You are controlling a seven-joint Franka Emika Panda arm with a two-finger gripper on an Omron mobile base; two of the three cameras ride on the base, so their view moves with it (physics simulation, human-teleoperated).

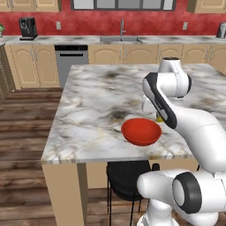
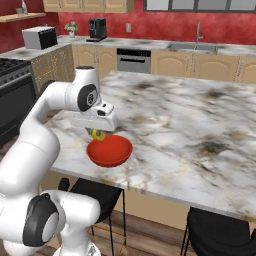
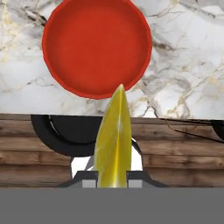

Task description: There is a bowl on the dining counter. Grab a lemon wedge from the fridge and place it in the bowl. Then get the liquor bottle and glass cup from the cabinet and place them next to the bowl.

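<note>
Now lemon wedge point(image 3: 113, 144) within hand point(image 2: 98, 134)

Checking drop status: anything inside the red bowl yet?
Nothing: the bowl interior shows plain red in the hand view. The lemon wedge is pinched in the gripper, above the bowl's near rim. The arm hides no part of the rim in the left base view.

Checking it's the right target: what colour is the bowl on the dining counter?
Plain red; the bowl shows best in the hand view.
</note>
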